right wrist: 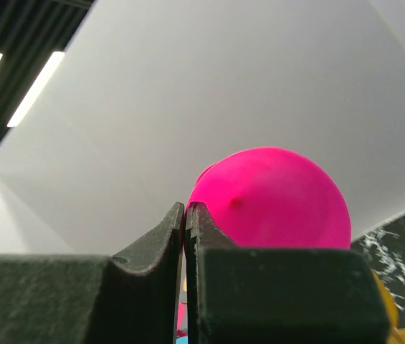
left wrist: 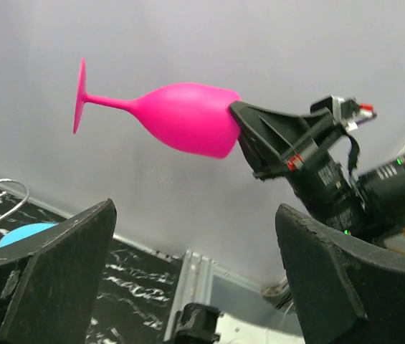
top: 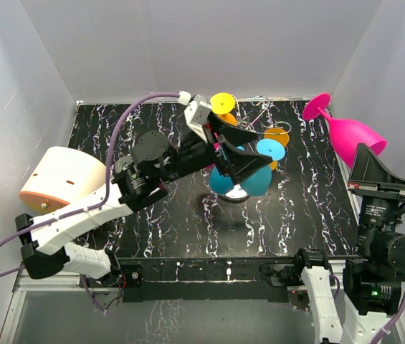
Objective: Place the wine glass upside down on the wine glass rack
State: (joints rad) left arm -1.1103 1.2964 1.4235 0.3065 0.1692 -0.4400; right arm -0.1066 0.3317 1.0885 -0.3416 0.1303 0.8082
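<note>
The right claw (right wrist: 186, 222) is squeezed tight on the rim of the pink wine glass (top: 353, 135). It holds the glass up in the air by the right wall, lying sideways with its foot toward the back. The left claw (top: 239, 149) is wide open with nothing in it, over the wine glass rack (top: 236, 193) in the middle of the black table (top: 166, 215), where other glasses (top: 259, 180) in blue, yellow and orange sit.
</note>
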